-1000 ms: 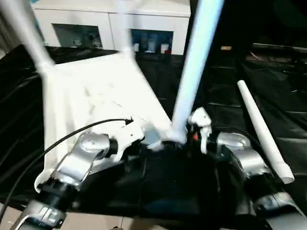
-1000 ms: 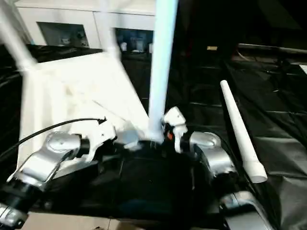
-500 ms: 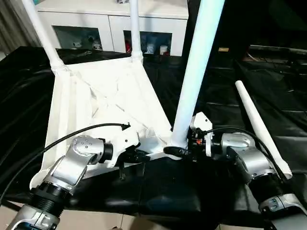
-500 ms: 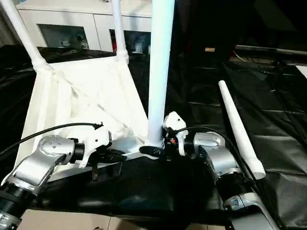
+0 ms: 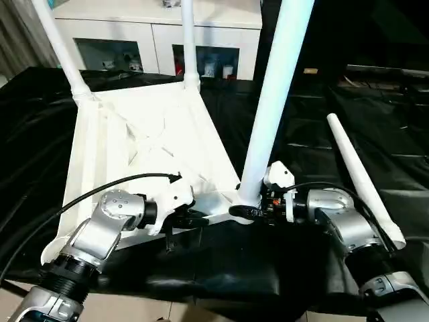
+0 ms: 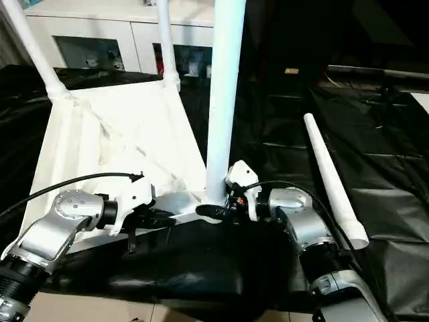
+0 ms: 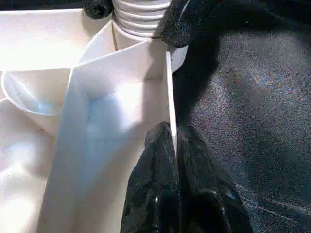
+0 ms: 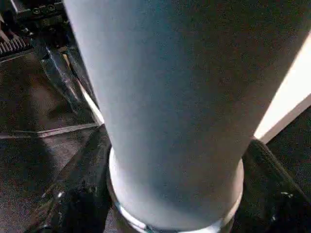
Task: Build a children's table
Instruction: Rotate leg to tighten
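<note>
Upturned children's table (image 5: 144,137) at bench's near edge. Left gripper (image 7: 171,141) jaws clenched on its rim; right gripper (image 6: 213,212) jaws straddle third leg's (image 5: 271,107) base. Next: seat it, then fetch loose leg (image 5: 362,176).

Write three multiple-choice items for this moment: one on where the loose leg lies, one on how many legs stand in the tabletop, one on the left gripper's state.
1. Where is the loose leg?
A. On the black sheet by the right arm
B. On the cabinet
C. In the left gripper

2. How many legs stand in the tabletop?
A. One
B. Three
C. Four

3. What is the left gripper doing?
A. Hanging open
B. Pinching the tabletop's thin edge wall
C. Holding a leg

Key: 1 A, it lies flat on the sheet; 2 B, two far legs and the near leg stand in sockets; 3 B, both fingers clamp the wall.
</note>
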Controlling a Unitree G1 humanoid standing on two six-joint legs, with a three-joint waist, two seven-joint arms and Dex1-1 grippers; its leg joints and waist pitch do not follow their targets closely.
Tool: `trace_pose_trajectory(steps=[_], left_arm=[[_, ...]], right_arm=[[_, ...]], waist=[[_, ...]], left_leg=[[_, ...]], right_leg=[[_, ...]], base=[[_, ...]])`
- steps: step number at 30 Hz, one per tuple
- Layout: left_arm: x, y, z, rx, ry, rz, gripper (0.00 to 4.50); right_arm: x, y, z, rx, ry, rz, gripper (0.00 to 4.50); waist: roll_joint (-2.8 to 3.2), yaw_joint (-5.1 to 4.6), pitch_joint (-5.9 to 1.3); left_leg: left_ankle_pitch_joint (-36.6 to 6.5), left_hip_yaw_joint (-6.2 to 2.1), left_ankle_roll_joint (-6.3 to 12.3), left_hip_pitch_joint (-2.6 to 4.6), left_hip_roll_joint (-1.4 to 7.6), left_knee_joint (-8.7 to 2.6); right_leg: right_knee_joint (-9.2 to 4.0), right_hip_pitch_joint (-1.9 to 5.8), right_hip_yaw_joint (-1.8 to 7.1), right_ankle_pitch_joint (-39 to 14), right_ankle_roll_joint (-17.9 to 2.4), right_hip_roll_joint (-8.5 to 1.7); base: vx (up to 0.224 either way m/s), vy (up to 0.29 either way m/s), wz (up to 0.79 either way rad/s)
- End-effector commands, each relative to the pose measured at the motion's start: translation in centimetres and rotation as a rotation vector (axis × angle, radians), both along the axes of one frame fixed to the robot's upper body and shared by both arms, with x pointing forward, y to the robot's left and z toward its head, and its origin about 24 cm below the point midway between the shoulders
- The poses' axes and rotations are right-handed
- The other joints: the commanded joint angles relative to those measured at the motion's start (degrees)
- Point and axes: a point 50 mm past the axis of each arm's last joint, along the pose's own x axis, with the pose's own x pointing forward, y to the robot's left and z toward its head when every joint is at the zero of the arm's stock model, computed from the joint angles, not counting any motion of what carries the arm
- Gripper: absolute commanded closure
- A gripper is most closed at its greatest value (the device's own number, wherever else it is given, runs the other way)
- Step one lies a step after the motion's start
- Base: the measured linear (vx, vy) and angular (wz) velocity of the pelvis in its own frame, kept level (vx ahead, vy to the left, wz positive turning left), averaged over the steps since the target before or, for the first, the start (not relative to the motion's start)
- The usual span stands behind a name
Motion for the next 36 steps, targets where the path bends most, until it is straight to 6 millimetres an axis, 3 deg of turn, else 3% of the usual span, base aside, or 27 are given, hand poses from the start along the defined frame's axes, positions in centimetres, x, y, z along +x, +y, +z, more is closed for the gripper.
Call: trace_pose_trajectory(steps=[1, 8, 13, 16, 18, 19, 21, 22, 24, 25, 26, 27, 28, 30, 31, 32, 34, 36], left_arm=[[-0.5, -0.8, -0.2, -0.048, 0.015, -0.048, 4.5], [0.3, -1.0, -1.2, -0.013, -0.005, 0.065, 4.5], [1.1, -2.0, -1.8, -0.031, 0.008, 0.174, 4.5], [1.9, -4.0, -2.3, -0.026, 0.002, 0.268, 4.5], [2.4, -4.8, -2.4, -0.023, -0.002, 0.332, 4.5], [2.7, -5.3, -2.6, -0.017, -0.009, 0.378, 4.5], [3.3, -6.5, -2.8, -0.006, -0.018, 0.456, 4.5], [3.3, -6.6, -2.8, -0.005, -0.019, 0.462, 4.5], [3.5, -7.1, -2.9, -0.001, -0.03, 0.489, 4.5], [3.6, -7.4, -2.9, 0.002, -0.037, 0.499, 4.5], [3.7, -7.6, -2.9, 0.002, -0.044, 0.495, 4.5], [3.7, -7.6, -2.8, 0.002, -0.045, 0.494, 4.5], [3.7, -7.7, -2.8, 0.004, -0.05, 0.483, 4.5], [3.5, -7.5, -2.8, 0.007, -0.044, 0.46, 4.5], [3.5, -7.4, -2.8, 0.013, -0.052, 0.454, 4.5], [3.5, -7.3, -2.8, 0.018, -0.06, 0.446, 4.5], [3.5, -6.8, -2.8, 0.028, -0.062, 0.437, 4.5], [3.5, -6.4, -2.8, 0.035, -0.058, 0.433, 4.5]], right_arm=[[0.0, -0.2, -0.5, -0.012, 0.021, -0.017, 1.73], [-0.5, 0.8, -1.8, 0.092, 0.098, -0.136, 1.74], [-0.2, 2.1, -3.0, 0.112, 0.1, -0.306, 1.74], [0.5, 4.2, -4.1, 0.114, 0.114, -0.538, 1.74], [0.7, 5.0, -4.4, 0.097, 0.119, -0.625, 1.74], [0.9, 5.5, -4.6, 0.084, 0.119, -0.69, 1.74], [1.3, 6.6, -4.8, 0.098, 0.154, -0.802, 1.74], [1.4, 6.8, -4.8, 0.101, 0.158, -0.812, 1.74], [1.6, 7.3, -4.7, 0.125, 0.182, -0.862, 1.74], [1.7, 7.7, -4.6, 0.121, 0.169, -0.885, 1.74], [1.8, 8.0, -4.5, 0.107, 0.145, -0.887, 1.74], [1.8, 8.1, -4.4, 0.102, 0.137, -0.887, 1.74], [1.8, 8.5, -4.2, 0.12, 0.13, -0.863, 1.74], [1.8, 8.9, -3.7, 0.205, 0.164, -0.809, 1.74], [1.9, 8.8, -3.6, 0.213, 0.155, -0.803, 1.39], [2.0, 8.7, -3.5, 0.208, 0.135, -0.805, 1.39], [2.2, 8.2, -3.2, 0.212, 0.1, -0.793, 0.98], [2.4, 7.6, -2.7, 0.216, 0.06, -0.769, 0.96]], waist=[[-0.75, 0.06, -3.47], [-0.75, -0.02, -3.31], [-0.66, -0.26, -2.85], [-0.88, -1.06, -2.33], [-0.75, -1.24, -2.44], [-0.58, -1.57, -2.46], [-0.79, -1.96, -2.4], [-0.53, -1.9, -2.79], [-0.7, -1.93, -2.85], [-0.57, -2.01, -2.71], [-0.87, -2.08, -2.53], [-0.6, -2.05, -2.73], [-0.89, -2.09, -2.77], [-0.82, -2.07, -2.94], [-0.89, -2.07, -2.9], [-0.89, -2.0, -2.94], [-1.0, -2.07, -2.9], [-1.07, -2.01, -2.92]], left_leg=[[-7.1, -0.09, 4.19, -0.28, 1.59, -3.3], [-8.1, -0.1, 3.74, -0.17, 1.58, -3.4], [-12.7, -0.28, 1.41, 0.24, 1.45, -3.89], [-17.0, -0.77, -0.43, 0.63, 0.95, -4.28], [-18.4, -1.05, -0.15, 0.9, 0.84, -4.23], [-18.6, -1.01, -0.12, 1.04, 0.83, -4.18], [-19.2, -1.1, -0.17, 0.95, 0.66, -4.26], [-19.9, -1.17, 0.09, 1.3, 0.69, -4.21], [-19.3, -1.1, 1.14, 0.82, 0.85, -4.56], [-20.3, -1.06, 1.39, 0.91, 0.78, -4.61], [-21.4, -1.03, 1.41, 1.08, 0.73, -4.61], [-22.1, -1.17, 1.17, 1.3, 0.69, -4.58], [-22.2, -1.22, 1.28, 1.16, 0.77, -4.66], [-22.0, -1.33, 1.74, 0.77, 0.95, -4.98], [-21.9, -1.29, 1.88, 0.75, 0.97, -5.03], [-21.6, -1.27, 2.08, 0.8, 1.0, -5.11], [-21.7, -1.32, 2.17, 0.66, 1.02, -5.21], [-22.2, -1.2, 2.44, 0.77, 0.95, -5.07]], right_leg=[[-3.5, 3.42, 2.49, -8.3, -13.1, -3.0], [-3.8, 3.26, 2.6, -10.2, -12.5, -3.07], [-5.09, 2.81, 2.61, -21.9, -8.9, -3.36], [-6.34, 2.48, 2.14, -33.1, -4.8, -3.46], [-6.83, 2.25, 1.97, -36.1, -3.3, -3.66], [-7.02, 1.88, 2.04, -36.2, -3.2, -3.65], [-7.08, 1.85, 1.82, -36.3, -3.0, -3.36], [-7.16, 1.82, 1.75, -35.2, -2.9, -3.49], [-6.97, 2.14, 1.75, -31.7, -3.5, -3.38], [-7.11, 1.86, 1.76, -31.9, -3.6, -3.28], [-7.36, 1.59, 1.66, -33.3, -3.4, -3.24], [-7.51, 1.66, 1.64, -34.0, -3.2, -3.51], [-7.5, 1.74, 1.63, -33.9, -3.1, -3.56], [-7.22, 2.18, 1.66, -31.5, -3.2, -3.54], [-7.25, 2.16, 1.68, -31.2, -3.3, -3.52], [-7.3, 2.15, 1.74, -30.8, -3.5, -3.63], [-7.29, 2.21, 1.74, -30.8, -3.8, -3.64], [-7.44, 2.05, 1.79, -31.8, -3.7, -3.74]], base=[[0.0, 0.0, 0.0], [0.0, 0.0, 0.0], [0.0, 0.0, 0.0], [0.0, 0.0, 0.0], [0.0, 0.0, 0.0], [0.0, 0.0, 0.0], [0.0, 0.0, 0.0], [0.0, 0.0, 0.0], [0.0, 0.0, 0.0], [0.0, 0.0, 0.0], [0.0, 0.0, 0.0], [0.0, 0.0, 0.0], [0.0, 0.0, 0.0], [0.0, 0.0, 0.0], [0.0, 0.0, 0.0], [0.0, 0.0, 0.0], [0.0, 0.0, 0.0], [0.0, 0.0, 0.0]])
